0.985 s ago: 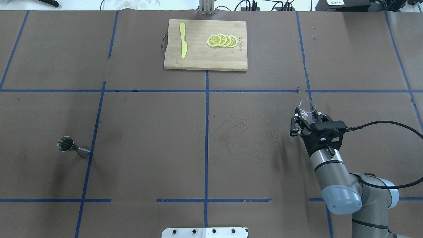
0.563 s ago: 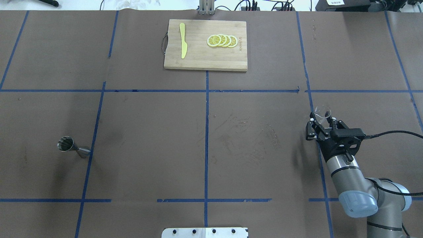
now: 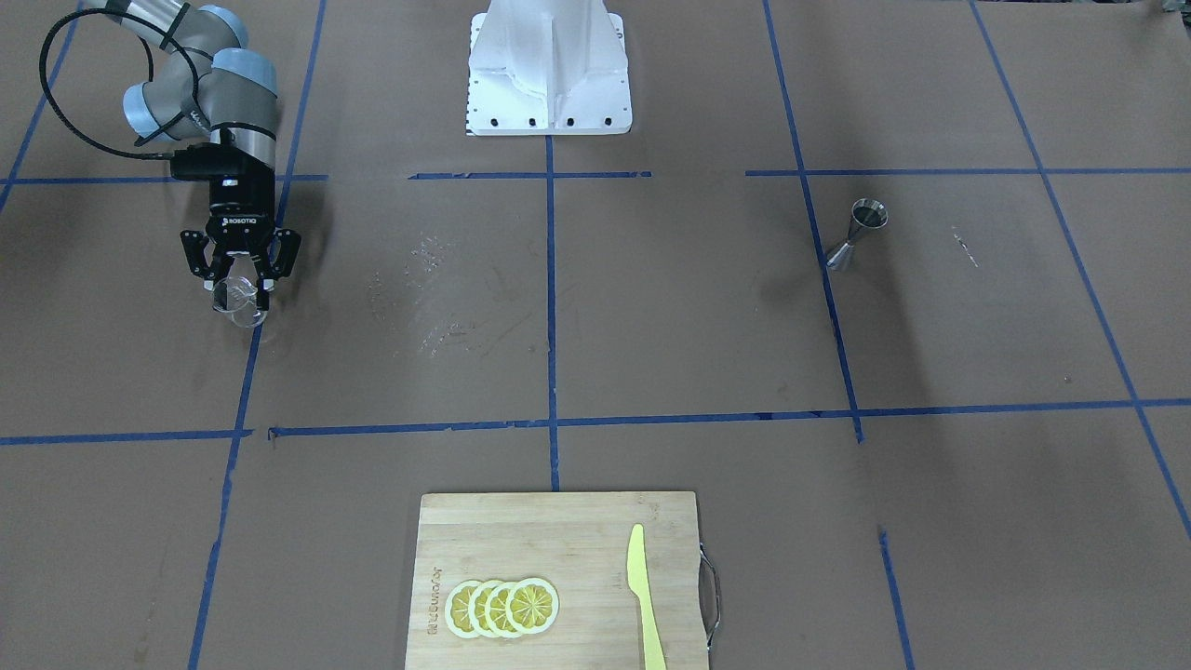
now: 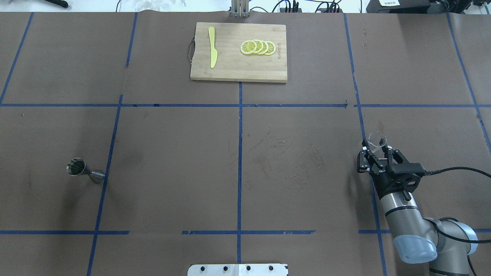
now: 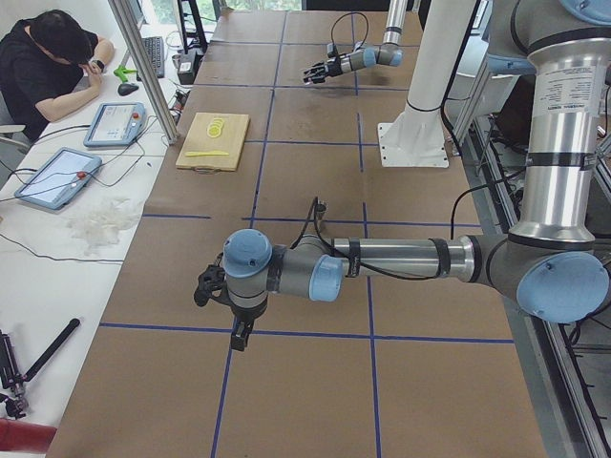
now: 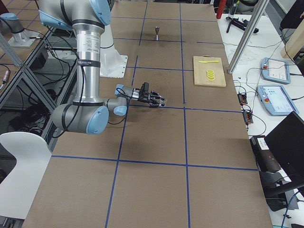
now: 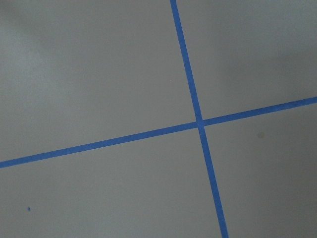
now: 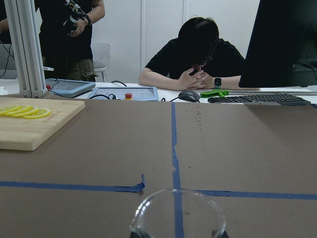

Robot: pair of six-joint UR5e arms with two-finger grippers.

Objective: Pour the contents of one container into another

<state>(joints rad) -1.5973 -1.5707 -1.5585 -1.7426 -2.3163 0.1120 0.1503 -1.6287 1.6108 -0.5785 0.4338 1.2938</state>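
- Left gripper (image 5: 204,286): black, high over the brown paper-covered table (image 4: 172,153), near a blue tape crossing (image 7: 200,122). How far its fingers are spread cannot be told.
- Small silver steel hourglass-shaped jigger (image 4: 85,171): upright on the table's left part, just beside a blue tape line (image 4: 107,161). Nothing grips it.
- Rectangular bamboo cutting board (image 4: 234,71): far edge, centre. It bears a yellow plastic knife (image 4: 212,51) on its left half and four overlapping lemon slices (image 4: 258,47) on its right half.
- Small squat clear glass cup (image 4: 376,138): right part of the table, well apart from the jigger. It is pinched between the fingers of the black right gripper (image 4: 377,150), whose claw is drawn in narrow against the cup's wall.
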